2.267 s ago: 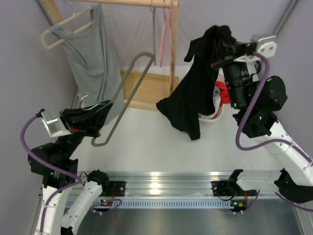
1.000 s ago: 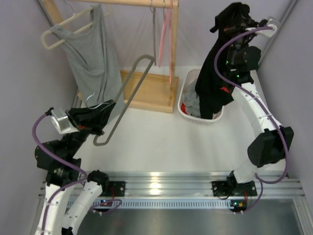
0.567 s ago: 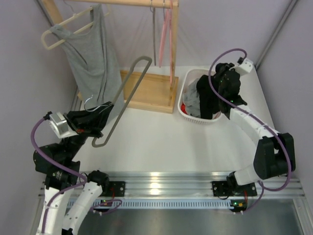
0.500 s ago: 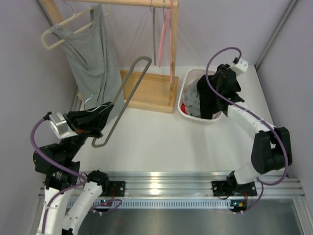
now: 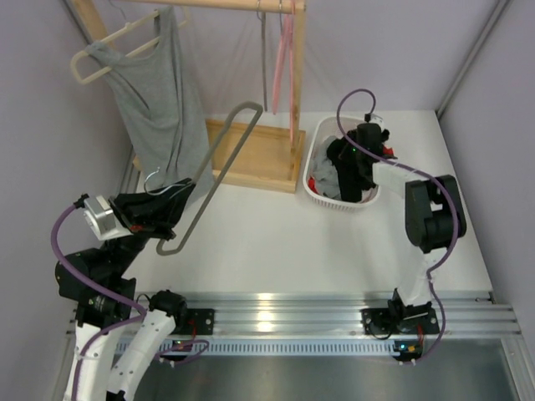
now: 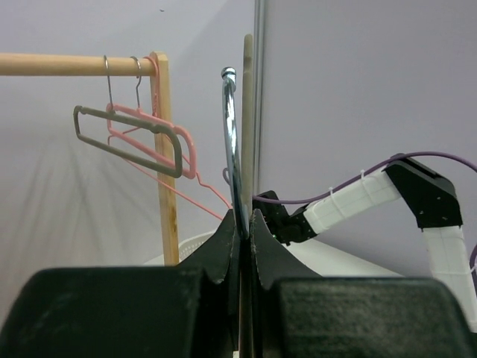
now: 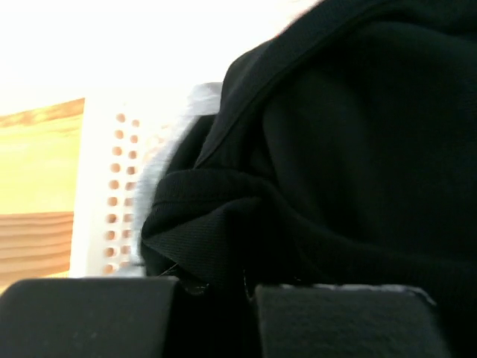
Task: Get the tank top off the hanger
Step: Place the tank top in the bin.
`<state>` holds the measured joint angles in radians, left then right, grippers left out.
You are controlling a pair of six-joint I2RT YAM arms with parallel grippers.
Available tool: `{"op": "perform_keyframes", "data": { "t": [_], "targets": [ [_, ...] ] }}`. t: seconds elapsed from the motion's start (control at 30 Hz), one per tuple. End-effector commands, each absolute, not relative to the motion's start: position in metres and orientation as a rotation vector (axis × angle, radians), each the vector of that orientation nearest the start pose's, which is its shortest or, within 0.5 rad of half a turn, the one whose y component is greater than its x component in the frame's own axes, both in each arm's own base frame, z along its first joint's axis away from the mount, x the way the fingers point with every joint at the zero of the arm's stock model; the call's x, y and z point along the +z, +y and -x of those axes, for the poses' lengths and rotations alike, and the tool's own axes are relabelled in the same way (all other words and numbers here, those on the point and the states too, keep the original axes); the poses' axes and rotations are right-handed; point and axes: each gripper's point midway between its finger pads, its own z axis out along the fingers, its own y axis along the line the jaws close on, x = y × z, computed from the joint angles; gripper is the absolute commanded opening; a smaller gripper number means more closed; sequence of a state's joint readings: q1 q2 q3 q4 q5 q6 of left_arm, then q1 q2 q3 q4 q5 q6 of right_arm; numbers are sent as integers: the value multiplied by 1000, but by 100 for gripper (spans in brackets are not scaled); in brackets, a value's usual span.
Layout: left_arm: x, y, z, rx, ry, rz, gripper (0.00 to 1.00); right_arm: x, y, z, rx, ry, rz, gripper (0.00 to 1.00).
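The black tank top (image 5: pixel 347 167) lies bunched in the white basket (image 5: pixel 316 142), off its hanger. My right gripper (image 5: pixel 357 157) is down in the basket, shut, with a fold of the black tank top (image 7: pixel 335 149) running in between its fingers (image 7: pixel 246 280). The bare grey hanger (image 5: pixel 213 159) slants over the table. It is held by its metal hook (image 6: pixel 231 149) in my left gripper (image 5: pixel 171 205), whose jaws (image 6: pixel 242 220) are shut on the wire.
A grey tank top (image 5: pixel 159 100) hangs on a cream hanger (image 5: pixel 84 67) from the wooden rack's rail (image 5: pixel 226 5). Pink and grey hangers (image 5: pixel 286 58) hang at the rail's right end. The rack's wooden base (image 5: pixel 259 159) stands left of the basket, which also holds grey and red clothes.
My right arm has come down from high above the basket into it, bringing the black tank top with it. The left gripper and the grey hanger have barely shifted.
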<state>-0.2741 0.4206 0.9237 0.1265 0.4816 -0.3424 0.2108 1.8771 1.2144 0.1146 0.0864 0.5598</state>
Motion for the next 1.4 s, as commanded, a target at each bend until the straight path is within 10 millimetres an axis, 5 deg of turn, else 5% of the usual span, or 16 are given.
{"op": "perform_keyframes", "data": {
  "t": [0.0, 0.13, 0.33, 0.6, 0.77, 1.1, 1.23, 1.37],
  "targets": [
    [498, -135, -128, -801, 935, -429, 0, 11, 180, -450, 621, 2517, -299, 0],
    [495, -136, -133, -807, 951, -418, 0, -12, 215, -428, 628, 2584, -211, 0],
    [498, -135, -131, -798, 941, -419, 0, 3, 205, -425, 539, 2542, -202, 9],
    [494, -134, -134, -807, 956, -400, 0, 116, 198, -424, 505, 2328, -62, 30],
    [492, -132, -140, -800, 968, -373, 0, 185, 200, -412, 521, 2213, 9, 55],
    [487, -120, -159, -741, 1020, -282, 0, 248, 198, -385, 597, 2114, 72, 56],
    [475, -112, -186, -676, 1152, -200, 0, 280, 172, -380, 488, 2017, 12, 57],
    [469, -98, -205, -598, 1220, -111, 0, 291, 142, -375, 353, 1960, -83, 57]
  ]
}}
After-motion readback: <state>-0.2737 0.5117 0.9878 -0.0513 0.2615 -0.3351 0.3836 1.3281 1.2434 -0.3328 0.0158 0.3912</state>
